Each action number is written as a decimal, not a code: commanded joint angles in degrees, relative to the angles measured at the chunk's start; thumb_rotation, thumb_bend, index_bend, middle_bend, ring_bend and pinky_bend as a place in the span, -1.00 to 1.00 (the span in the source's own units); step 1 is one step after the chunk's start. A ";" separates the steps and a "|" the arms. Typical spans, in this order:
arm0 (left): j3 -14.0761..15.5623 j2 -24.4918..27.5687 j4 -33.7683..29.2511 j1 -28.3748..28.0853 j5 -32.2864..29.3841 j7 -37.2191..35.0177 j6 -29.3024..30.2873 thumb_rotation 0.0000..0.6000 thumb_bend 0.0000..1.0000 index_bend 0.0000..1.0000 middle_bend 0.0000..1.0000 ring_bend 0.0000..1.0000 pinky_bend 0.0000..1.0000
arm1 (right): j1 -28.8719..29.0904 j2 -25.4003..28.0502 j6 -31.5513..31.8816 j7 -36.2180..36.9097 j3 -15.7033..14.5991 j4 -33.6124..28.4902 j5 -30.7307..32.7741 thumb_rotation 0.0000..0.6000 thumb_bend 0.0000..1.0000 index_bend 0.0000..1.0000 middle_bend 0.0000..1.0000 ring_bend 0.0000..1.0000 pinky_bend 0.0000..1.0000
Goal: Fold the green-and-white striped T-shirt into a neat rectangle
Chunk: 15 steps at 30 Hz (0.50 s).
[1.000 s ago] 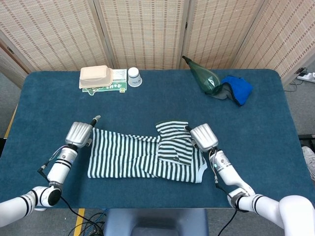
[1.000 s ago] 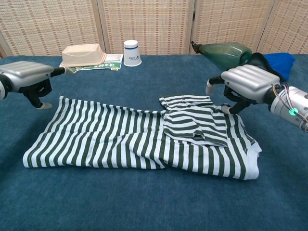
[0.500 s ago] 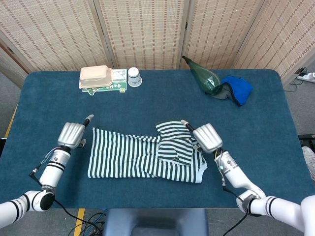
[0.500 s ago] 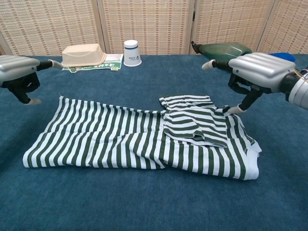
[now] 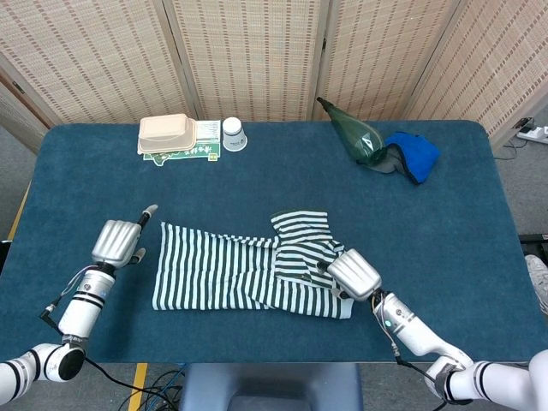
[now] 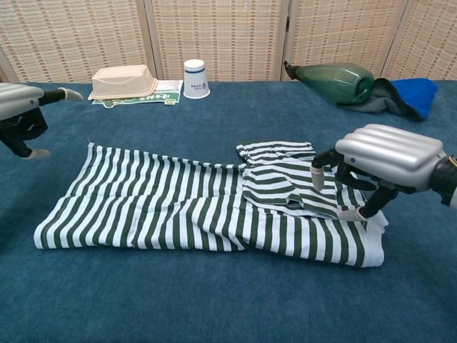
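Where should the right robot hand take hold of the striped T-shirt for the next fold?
Probably the striped T-shirt is best pinched at its near right corner, from the right edge. The right robot hand already hovers there, and the cloth lies flat with that layered edge exposed. The left robot hand is off the cloth.

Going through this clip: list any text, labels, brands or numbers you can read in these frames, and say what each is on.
No text here can be read.
White paper cup: a small dark mark on its side, too small to read.
Green-and-white printed sheet under the beige lidded box: carries print, too blurred to read.
Striped T-shirt, green bottle, blue cloth, left hand and right hand: no lettering visible.
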 commanded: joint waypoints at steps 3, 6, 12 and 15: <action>0.03 -0.24 0.52 0.23 -0.16 -0.54 -0.31 1.00 -0.36 -1.00 0.76 0.62 0.92 | -0.12 -1.16 -0.53 -0.49 -0.11 1.42 0.29 1.00 -0.61 -0.10 0.82 0.99 1.00; 0.07 -0.39 0.88 0.32 -0.14 -0.85 -0.56 1.00 -0.36 -1.00 0.76 0.62 0.92 | 0.01 -2.05 -1.01 -0.93 -0.11 2.51 0.40 1.00 -0.61 -0.09 0.82 0.99 1.00; -0.02 -0.51 1.37 0.51 -0.15 -1.61 -0.94 1.00 -0.36 -1.00 0.76 0.62 0.92 | 0.54 -3.88 -1.98 -1.62 0.20 4.34 0.68 1.00 -0.57 -0.06 0.83 0.99 1.00; 0.00 -0.55 1.58 0.62 0.09 -1.85 -0.90 1.00 -0.36 -1.00 0.76 0.62 0.92 | 0.75 -4.69 -2.20 -1.89 0.34 5.04 0.70 1.00 -0.44 -0.02 0.84 0.99 1.00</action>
